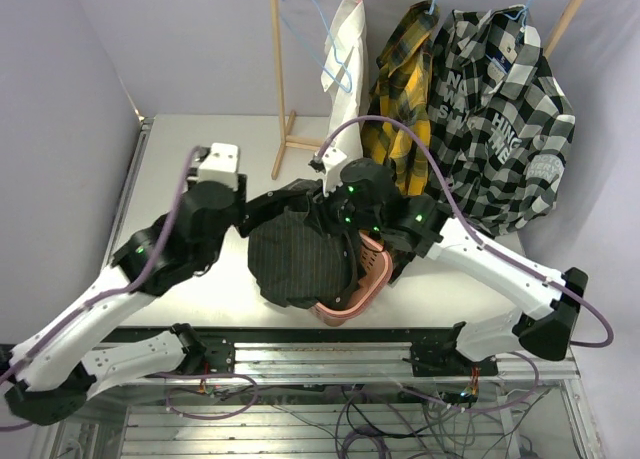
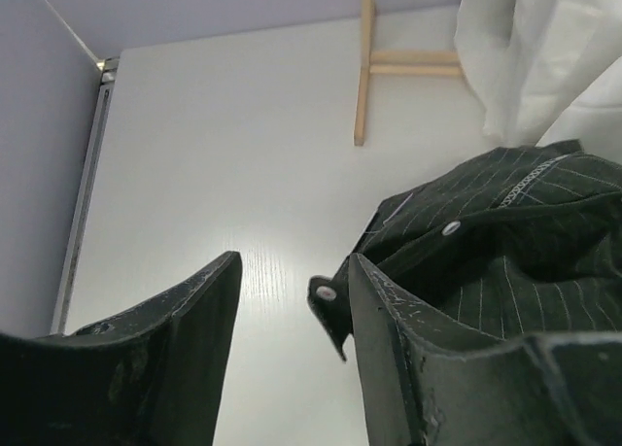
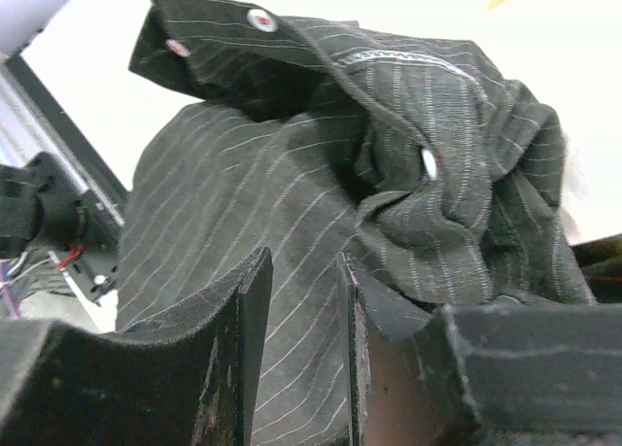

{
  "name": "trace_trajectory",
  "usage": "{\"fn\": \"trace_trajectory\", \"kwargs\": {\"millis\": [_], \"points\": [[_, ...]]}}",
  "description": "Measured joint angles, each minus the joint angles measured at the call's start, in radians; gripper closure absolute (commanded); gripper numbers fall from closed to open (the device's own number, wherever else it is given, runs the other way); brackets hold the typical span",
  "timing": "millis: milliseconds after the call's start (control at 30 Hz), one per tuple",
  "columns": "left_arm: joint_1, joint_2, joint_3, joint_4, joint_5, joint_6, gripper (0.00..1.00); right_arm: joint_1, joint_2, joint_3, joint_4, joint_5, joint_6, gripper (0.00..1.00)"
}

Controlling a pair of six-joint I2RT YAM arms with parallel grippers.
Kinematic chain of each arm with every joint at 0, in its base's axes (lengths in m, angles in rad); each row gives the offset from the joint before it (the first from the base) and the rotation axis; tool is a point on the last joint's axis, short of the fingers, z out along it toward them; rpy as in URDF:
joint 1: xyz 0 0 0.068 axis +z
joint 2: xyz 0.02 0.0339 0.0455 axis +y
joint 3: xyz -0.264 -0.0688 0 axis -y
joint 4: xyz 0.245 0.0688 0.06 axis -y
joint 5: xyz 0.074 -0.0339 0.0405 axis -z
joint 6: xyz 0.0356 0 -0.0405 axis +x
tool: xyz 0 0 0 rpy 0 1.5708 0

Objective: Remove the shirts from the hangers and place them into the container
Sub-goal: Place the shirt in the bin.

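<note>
While the pinstriped shirt (image 1: 298, 254) drapes over the pink basket (image 1: 372, 271), left pincer (image 2: 293, 271) stands apart, cloth just beside one finger; right pincer (image 3: 303, 269) narrowly gapped over the cloth, grip unclear.

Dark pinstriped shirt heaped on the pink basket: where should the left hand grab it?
Grip the dark pinstriped shirt's snap-buttoned flap corner, jutting left off the heap over the white table. Come from the left, low: it's thin, free, and sits inside the open left hand.

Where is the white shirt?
In the top view, the white shirt hangs at the back, between the wooden rack post and the yellow plaid shirt.
</note>
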Motion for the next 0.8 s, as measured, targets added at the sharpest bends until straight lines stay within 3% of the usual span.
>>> {"fn": "trace_trajectory", "kwargs": {"millis": [67,133,267,400,600,800], "points": [[0.048,0.063,0.014,0.006,0.063,0.01,0.44,0.002,0.019,0.0,-0.003,0.031,-0.004,0.66],[0.187,0.142,0.042,0.029,0.198,0.014,0.47,0.0,0.026,0.005,-0.006,0.052,-0.008,0.66],[0.584,0.245,0.067,0.094,0.549,-0.028,0.49,0.0,0.034,0.043,-0.005,0.069,-0.018,0.66],[0.841,0.28,0.073,0.136,0.799,-0.096,0.49,0.0,0.034,0.056,0.006,0.068,-0.024,0.65],[0.997,0.116,-0.112,0.22,0.908,-0.185,0.51,0.0,0.059,0.054,0.008,0.056,-0.035,0.65],[1.014,-0.071,-0.391,0.241,0.91,-0.192,0.52,0.0,0.122,-0.032,0.034,0.023,-0.04,0.67]]}}
